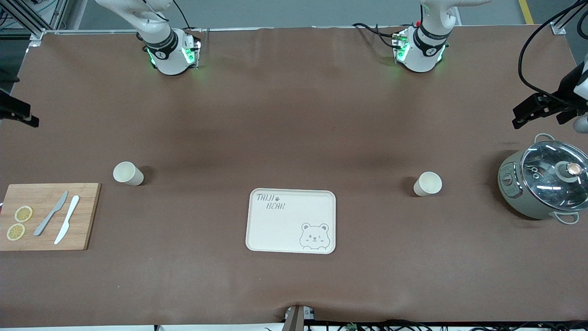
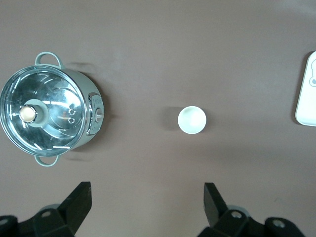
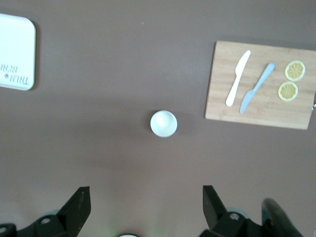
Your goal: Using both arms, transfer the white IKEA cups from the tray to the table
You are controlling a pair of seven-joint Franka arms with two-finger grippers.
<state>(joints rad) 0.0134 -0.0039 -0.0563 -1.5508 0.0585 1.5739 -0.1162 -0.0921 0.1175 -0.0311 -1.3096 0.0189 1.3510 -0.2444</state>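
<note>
Two white IKEA cups stand upright on the brown table. One cup (image 1: 128, 174) is toward the right arm's end, the other cup (image 1: 427, 184) toward the left arm's end. The cream bear tray (image 1: 257, 220) lies between them, a little nearer the front camera. My left gripper (image 2: 148, 202) is open and empty, high above the table, with its cup (image 2: 192, 120) below and apart from it. My right gripper (image 3: 146, 205) is open and empty, high above its cup (image 3: 164, 123). The arm bases and both grippers show in the front view.
A green pot with a glass lid (image 1: 544, 179) stands at the left arm's end. A wooden board (image 1: 87, 211) with two knives and two lemon slices lies at the right arm's end. A black gripper juts in at each table end.
</note>
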